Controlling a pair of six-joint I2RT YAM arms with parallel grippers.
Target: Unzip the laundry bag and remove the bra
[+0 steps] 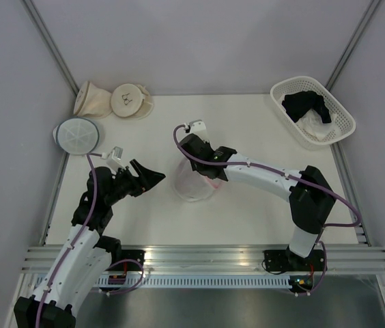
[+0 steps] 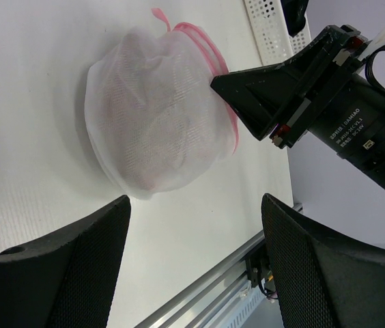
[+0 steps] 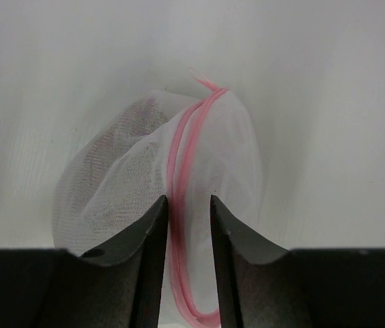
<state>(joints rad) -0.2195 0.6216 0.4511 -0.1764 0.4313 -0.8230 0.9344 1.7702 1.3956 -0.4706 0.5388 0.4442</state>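
The laundry bag (image 1: 192, 184), a white mesh dome with a pink zipper rim (image 3: 182, 147), rests mid-table. My right gripper (image 3: 188, 201) hovers over it, its jaws a narrow gap apart and straddling the pink rim without pinching it. In the left wrist view the right fingertips (image 2: 228, 87) meet the rim of the laundry bag (image 2: 155, 109). My left gripper (image 2: 194, 205) stands wide open to the bag's left with nothing between its fingers (image 1: 153, 176). The bra is hidden; only a dim shadow shows through the mesh.
A white basket (image 1: 341, 116) at the back right holds a black garment (image 1: 306, 104) and a white cloth (image 1: 317, 128). Two beige pouches (image 1: 114, 100) and a grey-blue rimmed mesh pouch (image 1: 76, 135) lie at the back left. An aluminium rail (image 1: 206, 256) runs along the near edge.
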